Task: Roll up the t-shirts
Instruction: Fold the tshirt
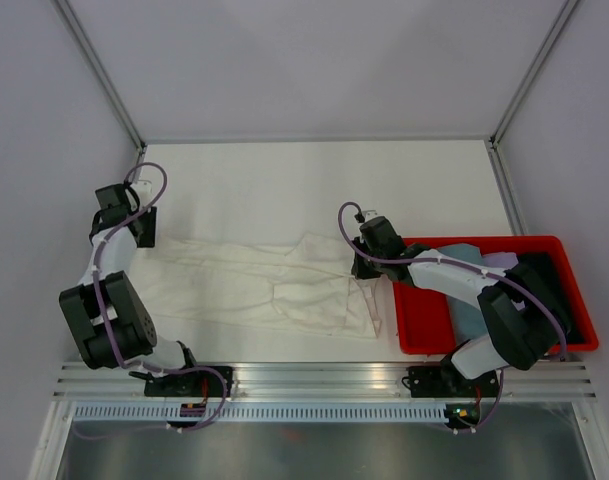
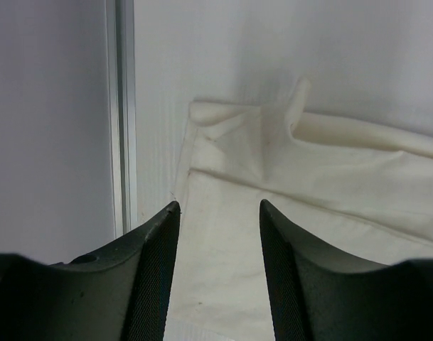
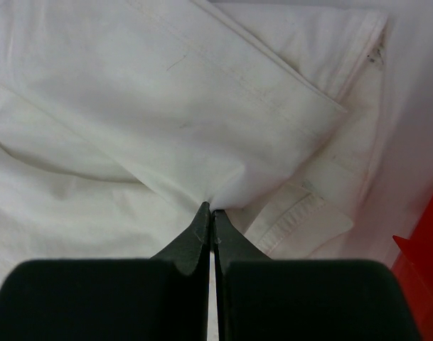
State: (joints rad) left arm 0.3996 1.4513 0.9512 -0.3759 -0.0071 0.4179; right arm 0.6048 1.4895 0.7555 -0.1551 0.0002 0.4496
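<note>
A cream-white t-shirt (image 1: 254, 285) lies spread across the white table between the two arms. My left gripper (image 1: 144, 228) is open above the shirt's far left edge; in the left wrist view its fingers (image 2: 153, 270) straddle a folded hem of the t-shirt (image 2: 287, 177) without touching it. My right gripper (image 1: 365, 268) is shut on a pinch of the shirt's fabric at its right end. In the right wrist view (image 3: 212, 210) the cloth (image 3: 202, 121) bunches into the closed tips.
A red bin (image 1: 424, 320) stands at the right, holding more folded cloth in pale blue-grey (image 1: 464, 262); its corner shows in the right wrist view (image 3: 422, 270). An aluminium frame post (image 2: 121, 106) runs along the table's left edge, close to my left gripper.
</note>
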